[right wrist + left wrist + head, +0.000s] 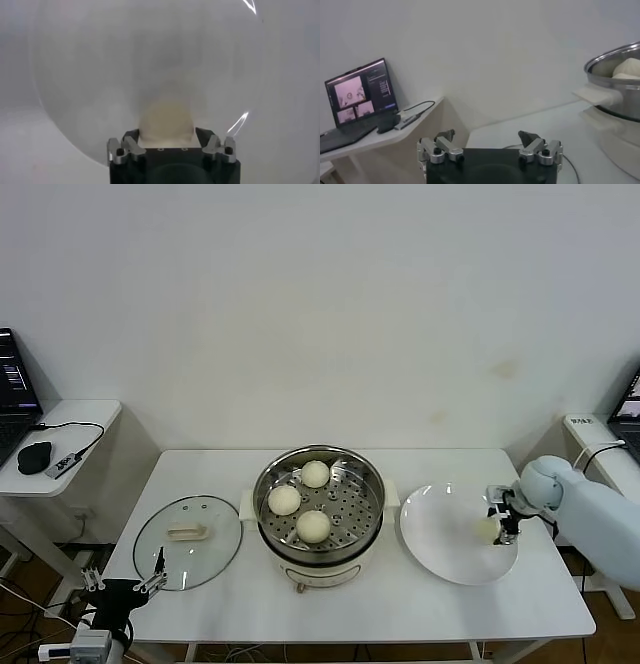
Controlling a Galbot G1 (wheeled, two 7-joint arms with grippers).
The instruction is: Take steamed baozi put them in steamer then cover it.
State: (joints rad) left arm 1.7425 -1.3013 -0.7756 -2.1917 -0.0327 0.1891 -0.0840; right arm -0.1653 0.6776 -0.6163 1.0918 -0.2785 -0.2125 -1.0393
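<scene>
The steamer (372,480) stands mid-table with three steamed baozi on its tray: one at the back (315,473), one on the left (284,499), one at the front (313,526). The fourth baozi (486,529) lies on the right side of the white plate (438,552). My right gripper (497,528) is at it. In the right wrist view the bun (166,116) fills the gap of that gripper (166,136), with both fingers still closing on its sides. The cover (187,542) lies flat on the table left of the steamer. My left gripper (125,586) is parked open and empty at the front left corner.
A side table (70,424) at the left holds a laptop (10,379), a mouse (35,454) and a cable. In the left wrist view, the steamer (615,95) and one bun (630,67) show beyond the open left gripper (487,137). Another laptop sits at the far right (628,404).
</scene>
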